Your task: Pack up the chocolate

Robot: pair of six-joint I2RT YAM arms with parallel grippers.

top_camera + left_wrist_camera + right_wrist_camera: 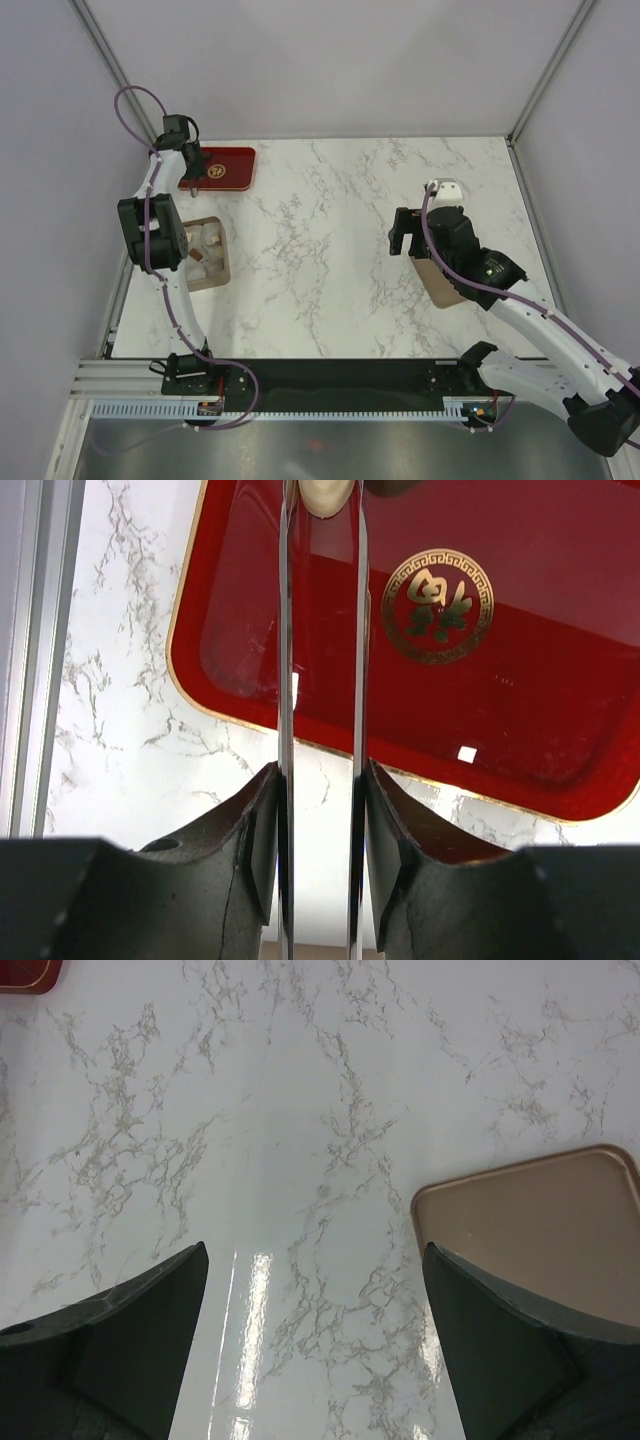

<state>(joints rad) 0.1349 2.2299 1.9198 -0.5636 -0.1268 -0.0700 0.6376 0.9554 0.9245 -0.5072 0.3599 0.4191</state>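
My left gripper reaches over the left end of the red tray. In the left wrist view its two thin metal blades stand close together and are closing around a cream-white chocolate at their tips, above the tray. A brown piece lies just right of it. A tan box near the left arm holds several chocolates. My right gripper is open and empty over bare marble.
The flat tan-brown lid lies under the right arm, and in the right wrist view it is beside the right finger. The tray's gold emblem is right of the blades. The table's left rail runs close to the tray.
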